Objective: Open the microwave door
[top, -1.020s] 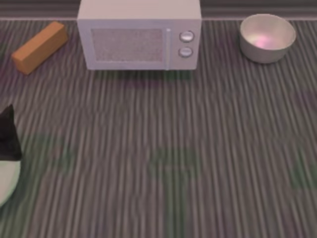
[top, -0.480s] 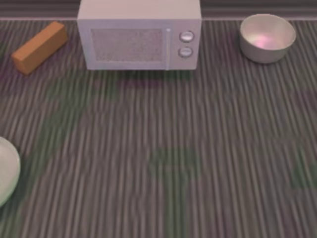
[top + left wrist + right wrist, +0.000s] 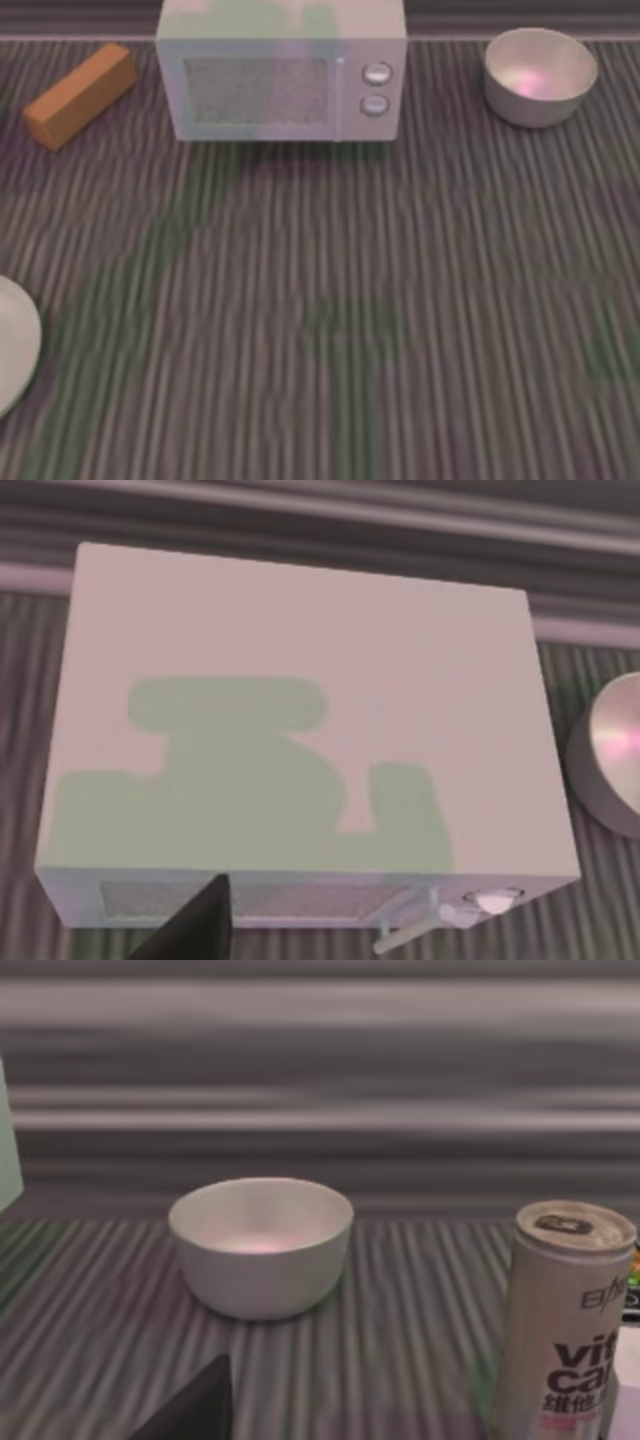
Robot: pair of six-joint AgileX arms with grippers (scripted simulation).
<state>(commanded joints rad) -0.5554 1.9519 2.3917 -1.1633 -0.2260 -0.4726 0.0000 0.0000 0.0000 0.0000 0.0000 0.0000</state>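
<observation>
microwave door (image 3: pixel 258 92) shut, left fingers (image 3: pixel 195 930) cropped above microwave (image 3: pixel 300 720)

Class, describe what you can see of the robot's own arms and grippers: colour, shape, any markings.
Little shows. Of the left gripper and the right gripper, each wrist view catches only a plain black wedge tapering to a point, without markings or cables. The top view shows neither arm.
</observation>
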